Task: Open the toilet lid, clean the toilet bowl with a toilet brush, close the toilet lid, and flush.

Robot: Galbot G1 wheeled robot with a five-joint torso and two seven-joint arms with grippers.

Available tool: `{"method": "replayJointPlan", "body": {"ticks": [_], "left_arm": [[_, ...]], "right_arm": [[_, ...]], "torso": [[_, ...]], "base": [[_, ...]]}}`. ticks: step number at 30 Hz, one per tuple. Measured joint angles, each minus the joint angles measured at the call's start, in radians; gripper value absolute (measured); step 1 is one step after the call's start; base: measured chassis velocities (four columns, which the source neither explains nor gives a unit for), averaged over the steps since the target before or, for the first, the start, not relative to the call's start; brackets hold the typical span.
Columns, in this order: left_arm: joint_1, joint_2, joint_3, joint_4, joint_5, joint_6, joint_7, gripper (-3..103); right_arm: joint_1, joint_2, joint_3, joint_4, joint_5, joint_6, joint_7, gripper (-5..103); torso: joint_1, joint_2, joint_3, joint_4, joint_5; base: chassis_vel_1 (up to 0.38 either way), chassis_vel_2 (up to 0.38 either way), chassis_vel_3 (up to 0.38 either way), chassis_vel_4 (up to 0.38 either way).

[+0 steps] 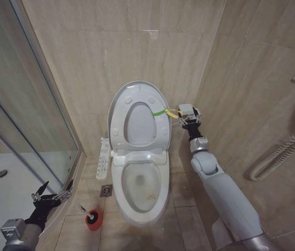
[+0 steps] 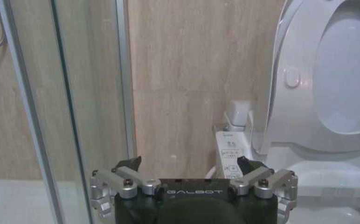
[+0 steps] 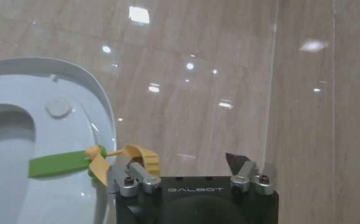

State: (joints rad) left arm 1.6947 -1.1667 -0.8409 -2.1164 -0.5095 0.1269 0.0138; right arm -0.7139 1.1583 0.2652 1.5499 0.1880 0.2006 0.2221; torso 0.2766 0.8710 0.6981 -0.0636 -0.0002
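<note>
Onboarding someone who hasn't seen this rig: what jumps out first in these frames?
The toilet lid stands raised against the back wall, leaving the toilet bowl open below with faint brownish stains inside. The right end effector sits at the lid's right edge, open, with the yellow loop of the yellow-green strap around one finger. Low on the left, the left end effector hangs open near the shower glass, with the toilet brush in its red holder on the floor beside it.

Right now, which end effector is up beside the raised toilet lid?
The right end effector, open beside the toilet lid at its yellow-green strap. The left end effector hangs low by the shower glass.
</note>
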Motion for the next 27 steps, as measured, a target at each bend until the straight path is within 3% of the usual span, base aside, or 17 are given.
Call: {"method": "replayJointPlan", "body": {"ticks": [5,6,27], "left_arm": [[0.0,0.0,0.0,0.0,0.0,0.0,0.0,100],[0.0,0.0,0.0,0.0,0.0,0.0,0.0,100],[0.0,0.0,0.0,0.0,0.0,0.0,0.0,100]], "right_arm": [[-0.04,-0.009,-0.011,0.044,0.0,-0.005,-0.012,78],[-0.05,-0.011,-0.014,0.054,0.0,-0.006,-0.014,99],[-0.217,-0.016,0.007,0.194,0.027,-0.016,-0.031,100]], "torso": [[0.0,0.0,0.0,0.0001,0.0],[0.0,0.0,0.0,0.0001,-0.0001],[0.0,0.0,0.0,0.0,-0.0001]], "base": [[0.0,0.0,0.0,0.0],[0.0,0.0,0.0,0.0],[0.0,0.0,0.0,0.0]]}}
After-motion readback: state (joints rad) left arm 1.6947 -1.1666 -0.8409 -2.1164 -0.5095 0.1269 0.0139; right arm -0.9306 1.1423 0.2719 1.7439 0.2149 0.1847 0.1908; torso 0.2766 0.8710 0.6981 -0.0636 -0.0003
